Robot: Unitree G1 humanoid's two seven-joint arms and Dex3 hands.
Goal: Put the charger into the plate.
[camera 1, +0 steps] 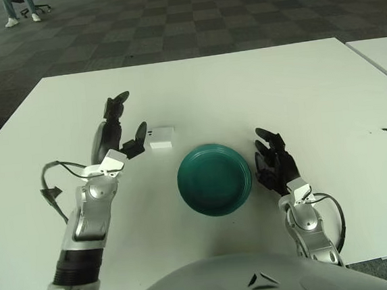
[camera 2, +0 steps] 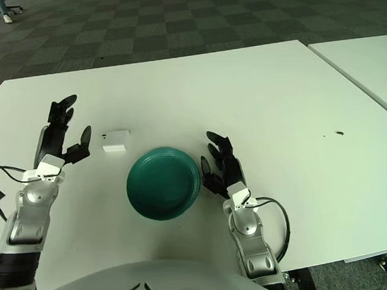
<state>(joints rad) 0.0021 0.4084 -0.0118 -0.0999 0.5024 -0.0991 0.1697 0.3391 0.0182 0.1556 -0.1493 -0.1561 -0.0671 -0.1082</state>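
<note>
A small white charger (camera 1: 161, 137) lies flat on the white table, just behind and left of a dark green plate (camera 1: 214, 178). The plate holds nothing. My left hand (camera 1: 121, 127) is raised just left of the charger, fingers spread and pointing up, thumb toward the charger, not touching it. My right hand (camera 1: 273, 162) shows just right of the plate with fingers relaxed and open, holding nothing.
The white table (camera 1: 297, 95) spans the view; a second white table (camera 1: 378, 51) stands at the right with a gap between. A small dark mark (camera 1: 384, 129) is on the table at far right. Checkered carpet lies beyond the far edge.
</note>
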